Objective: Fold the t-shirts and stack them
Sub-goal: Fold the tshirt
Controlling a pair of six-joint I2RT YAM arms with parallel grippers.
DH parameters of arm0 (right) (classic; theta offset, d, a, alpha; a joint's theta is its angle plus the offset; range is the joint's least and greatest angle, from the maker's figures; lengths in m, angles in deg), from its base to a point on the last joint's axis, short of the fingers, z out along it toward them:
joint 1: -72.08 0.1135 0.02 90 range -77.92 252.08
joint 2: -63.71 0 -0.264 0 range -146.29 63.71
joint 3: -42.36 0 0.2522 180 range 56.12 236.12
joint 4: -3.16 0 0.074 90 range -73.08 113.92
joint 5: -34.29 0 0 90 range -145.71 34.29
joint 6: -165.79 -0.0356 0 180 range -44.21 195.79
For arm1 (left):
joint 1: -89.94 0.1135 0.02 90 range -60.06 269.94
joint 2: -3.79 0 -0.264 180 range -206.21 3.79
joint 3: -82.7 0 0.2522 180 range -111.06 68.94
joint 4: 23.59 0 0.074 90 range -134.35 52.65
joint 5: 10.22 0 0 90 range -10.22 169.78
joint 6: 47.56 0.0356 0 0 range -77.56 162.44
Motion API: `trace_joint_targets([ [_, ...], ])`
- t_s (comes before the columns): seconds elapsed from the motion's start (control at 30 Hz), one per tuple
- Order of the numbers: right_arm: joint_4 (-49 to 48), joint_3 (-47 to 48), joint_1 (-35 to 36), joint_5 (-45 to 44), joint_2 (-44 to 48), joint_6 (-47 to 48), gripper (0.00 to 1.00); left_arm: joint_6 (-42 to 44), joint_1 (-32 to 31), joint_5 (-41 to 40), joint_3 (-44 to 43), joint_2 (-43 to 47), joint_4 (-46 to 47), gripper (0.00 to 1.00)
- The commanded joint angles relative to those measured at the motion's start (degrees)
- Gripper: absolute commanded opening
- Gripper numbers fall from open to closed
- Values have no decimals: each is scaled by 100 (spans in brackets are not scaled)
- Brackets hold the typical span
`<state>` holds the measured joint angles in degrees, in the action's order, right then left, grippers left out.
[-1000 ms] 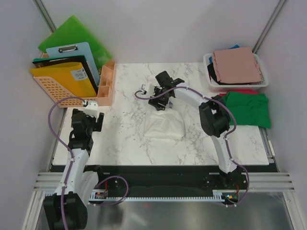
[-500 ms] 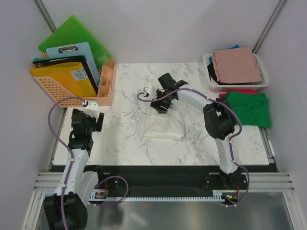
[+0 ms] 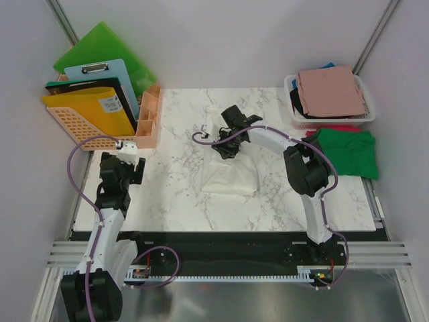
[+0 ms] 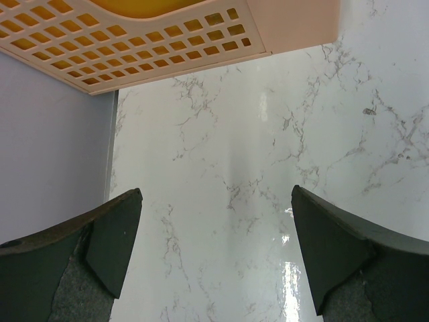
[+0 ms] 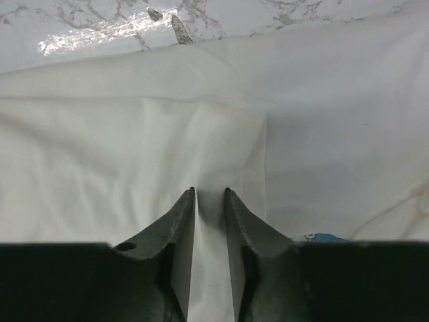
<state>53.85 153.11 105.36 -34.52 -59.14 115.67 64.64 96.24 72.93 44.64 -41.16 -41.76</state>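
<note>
The right gripper (image 5: 210,192) has its jaws drawn nearly together, pinching a raised fold of the cream-white t-shirt (image 3: 231,177) at its far edge. That shirt lies partly folded at the middle of the marble table (image 3: 171,198). The left gripper (image 4: 216,192) has its jaws spread wide with nothing between them, above bare marble at the left, just near of the peach mesh file rack (image 4: 167,33). At the far right, a dusty-pink t-shirt (image 3: 332,90) tops the white basket (image 3: 291,83), and a green t-shirt (image 3: 348,153) lies just nearer.

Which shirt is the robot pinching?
The cream-white t-shirt mid-table, in the right pincer. The green t-shirt and dusty-pink t-shirt lie untouched at the right.
</note>
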Motion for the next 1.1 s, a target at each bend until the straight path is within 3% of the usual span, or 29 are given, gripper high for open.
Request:
trace_joint_targets([
  [0.0, -107, 171, 38, 245, -64, -15, 29, 180, 20, 96, -14, 12, -8, 100],
  [0.07, -81, 180, 38, 254, -64, 20, 21, 180, 11, 105, -14, 13, -8, 100],
  [0.1, -37, 189, 47, 254, -64, 46, 6, 180, 11, 114, -14, 12, 1, 100],
  [0.13, -28, 189, 39, 219, -55, 55, 0, 180, 20, 105, -14, 4, -8, 100],
  [1.07, 174, 294, 425, 35, 657, 327, 0, 189, 11, 175, 56, -111, 19, 100],
])
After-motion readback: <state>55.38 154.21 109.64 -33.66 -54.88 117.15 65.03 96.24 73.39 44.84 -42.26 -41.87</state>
